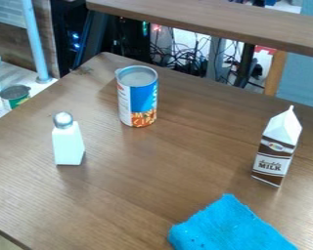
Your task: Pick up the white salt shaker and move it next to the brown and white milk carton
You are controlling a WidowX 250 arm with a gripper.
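You see a blue-labelled can (138,97) standing upright on a brown wooden table (126,190), with household items around it. To the can's left and nearer the camera, your white bottle (68,144) stands upright, topped by a round silver cap (63,119). To its right, also nearer the camera, a brown-and-white milk carton (276,149) stands well apart from it. A bright blue cloth (228,227) lies to the can's near right, closest to you at the table's near side. Beyond the can, a wooden ledge (211,22) crosses above tangled cables (185,58). Your gripper is released and holding nothing, but you cannot tell where the can lies relative to it.
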